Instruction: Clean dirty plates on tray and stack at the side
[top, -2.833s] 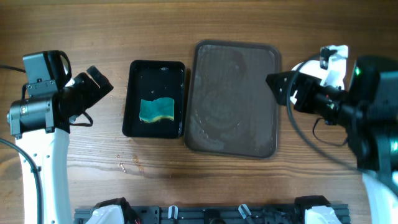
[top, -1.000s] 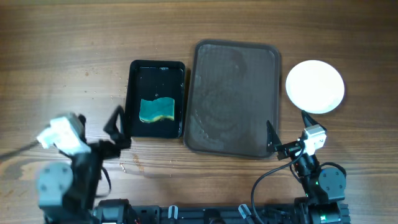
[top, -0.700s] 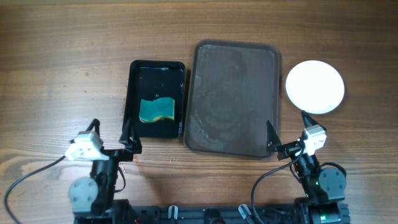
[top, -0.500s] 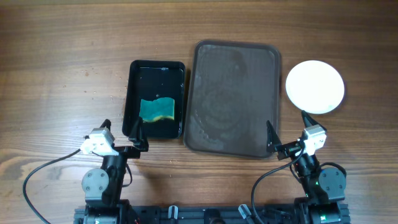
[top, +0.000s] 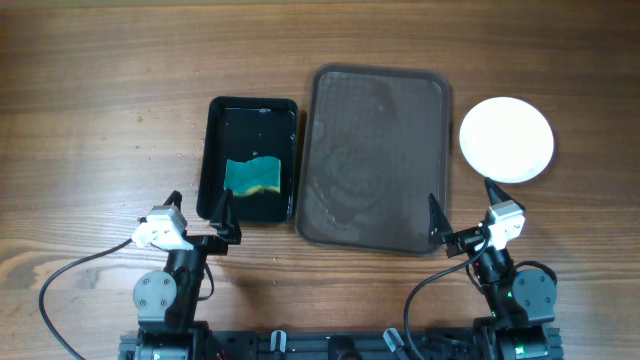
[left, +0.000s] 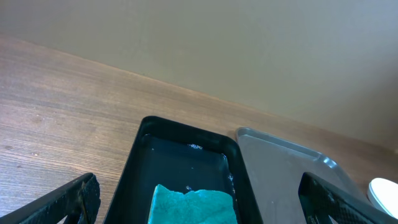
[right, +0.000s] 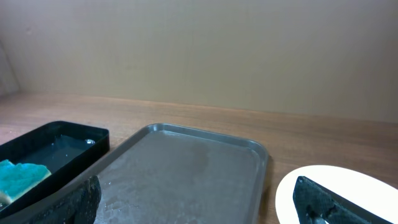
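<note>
1. At the near edge of the surface (top: 100, 90), the left gripper (top: 200, 215) and right gripper (top: 462, 210) sit with jaws spread wide.
2. The plates (top: 506, 139), plain white, lie just right of the tray (top: 375, 72).

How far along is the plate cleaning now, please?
It looks finished. The brown tray is bare; the plates sit plain white beside it, their count unclear. The sponge lies in the black tray. Nothing in hand: left hand and right hand are open. Nothing visibly remains.
</note>
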